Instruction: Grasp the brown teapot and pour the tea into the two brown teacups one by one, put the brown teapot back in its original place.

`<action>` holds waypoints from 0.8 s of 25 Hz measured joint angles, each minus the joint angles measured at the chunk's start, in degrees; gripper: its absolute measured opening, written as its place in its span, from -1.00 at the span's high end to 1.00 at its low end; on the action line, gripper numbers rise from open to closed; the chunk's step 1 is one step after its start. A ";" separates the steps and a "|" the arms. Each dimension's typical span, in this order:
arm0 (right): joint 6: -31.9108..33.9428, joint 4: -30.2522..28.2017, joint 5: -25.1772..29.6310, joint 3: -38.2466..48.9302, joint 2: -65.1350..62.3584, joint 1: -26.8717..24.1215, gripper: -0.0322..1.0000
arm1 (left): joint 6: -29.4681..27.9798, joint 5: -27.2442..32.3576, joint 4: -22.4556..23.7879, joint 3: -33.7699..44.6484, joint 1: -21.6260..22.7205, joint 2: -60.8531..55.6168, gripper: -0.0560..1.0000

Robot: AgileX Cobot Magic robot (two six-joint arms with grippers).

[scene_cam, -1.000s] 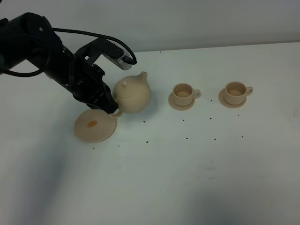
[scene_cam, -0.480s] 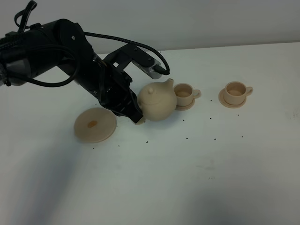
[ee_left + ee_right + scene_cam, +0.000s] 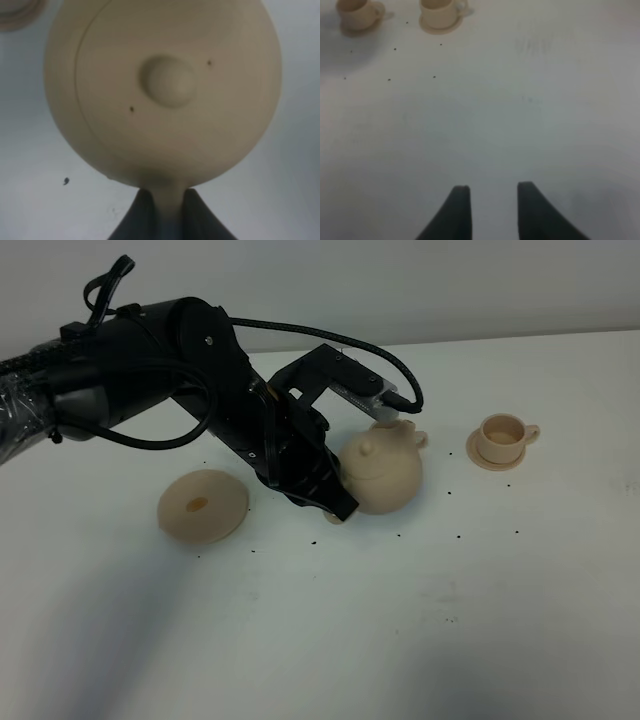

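The brown teapot (image 3: 385, 475) hangs just above the table, its spout at the nearer teacup (image 3: 419, 439), which it mostly hides. My left gripper (image 3: 335, 510) is shut on the teapot's loop handle. In the left wrist view the teapot (image 3: 165, 90) fills the frame, and the handle sits pinched in the left gripper (image 3: 168, 217). The second teacup (image 3: 503, 438) stands on its saucer further right. The wide saucer (image 3: 203, 505), the original place, lies empty to the left. My right gripper (image 3: 492, 210) is open over bare table, with both teacups (image 3: 357, 12) (image 3: 440, 12) far ahead of it.
The black left arm (image 3: 180, 370) and its cable stretch from the left edge across the back of the white table (image 3: 400, 620). Small dark specks dot the tabletop. A cup saucer's rim (image 3: 17, 10) shows in a corner of the left wrist view.
My left arm has carried the teapot rightward, from beside the wide saucer to the nearer teacup, which it now mostly covers. The grip on the handle is unchanged.
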 joint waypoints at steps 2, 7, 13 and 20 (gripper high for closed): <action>0.00 0.00 0.00 0.00 0.00 0.00 0.47 | -1.95 -0.06 0.00 0.00 -0.85 0.00 0.66; 0.00 0.00 0.00 0.00 0.00 0.00 0.47 | -4.90 -0.21 -0.13 0.00 -2.08 0.00 0.66; 0.00 0.00 0.00 0.00 0.00 0.00 0.47 | -7.43 -0.60 -0.38 0.00 -2.38 0.00 0.66; 0.00 0.00 0.00 0.00 0.00 0.00 0.47 | -6.90 -0.60 -0.10 0.00 -2.44 0.00 0.66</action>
